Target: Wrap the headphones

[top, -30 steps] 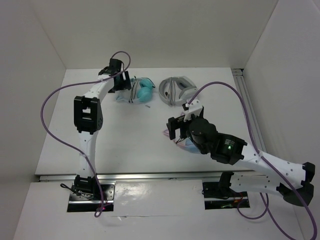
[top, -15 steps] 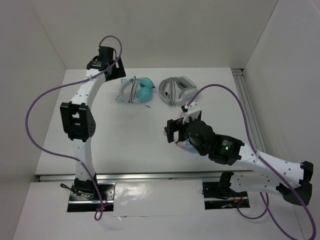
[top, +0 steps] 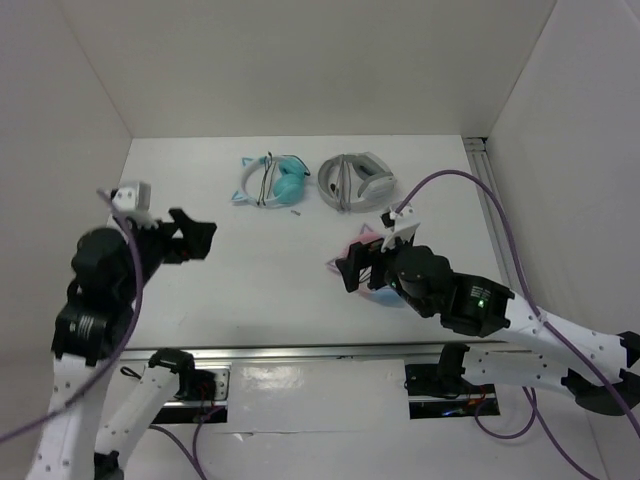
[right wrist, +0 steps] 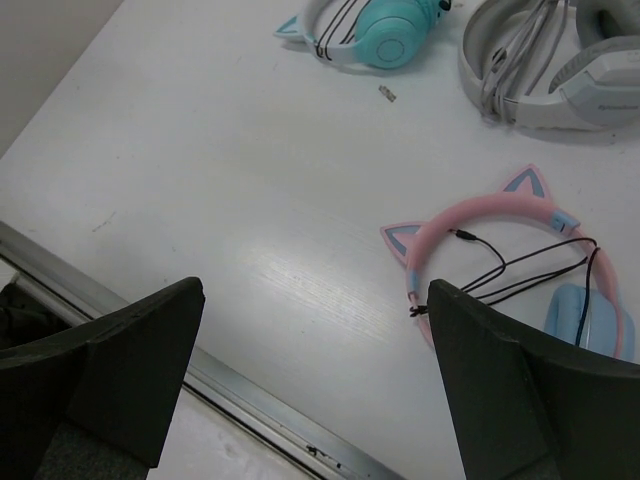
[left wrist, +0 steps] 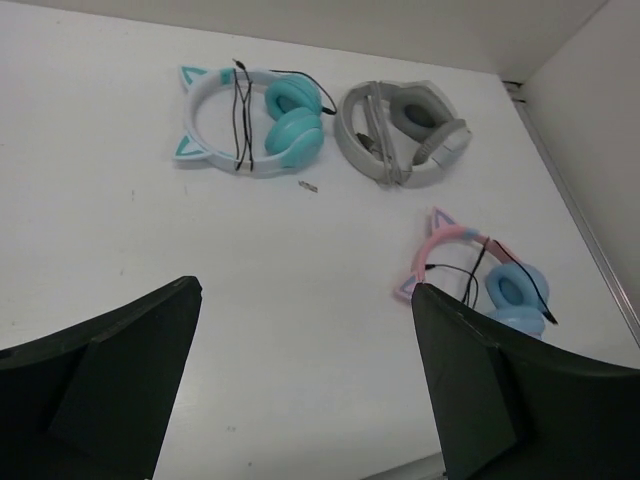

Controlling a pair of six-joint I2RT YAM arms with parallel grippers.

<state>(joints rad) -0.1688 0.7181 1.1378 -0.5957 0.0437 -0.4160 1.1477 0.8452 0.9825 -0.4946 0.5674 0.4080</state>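
Left pincer (left wrist: 305, 400): we see its two fingers spread wide with nothing between them. It hangs above the left side of the table (top: 250, 270), well apart from everything lying there.
Right pincer (right wrist: 315, 385): likewise spread wide and empty. It hovers near the pink headphones (right wrist: 470, 215), which lie on the table below it.
Headphones (left wrist: 290, 130): the teal pair lies flat at the far side of the table, just beside the grey headphones (left wrist: 400, 135). We see a narrow gap between the two. The cat ears sit on the side away from the grey pair.
Cable (left wrist: 240, 120): thin black strands cross the pale headband near its middle. We cannot tell where the loose end runs.
Small dark bit (left wrist: 308, 186): on the table just nearer than the teal cups, too small for us to name.
Handling, as we judge it: light, with a stiff, springy headband and soft padded cups. The smooth plastic may slide when pushed. The cable is limp and thin, so it could slip from the fingers and uncoil if left slack.
Where to hold, as we judge it: one pincer across the headband, between ears and cups, to pin the pair down. The other pinches the cable near its free end, away from the joints, which we would treat as fragile.
Stage, as we judge it: neither pincer is on the headphones, and the cable looks at least partly wound.
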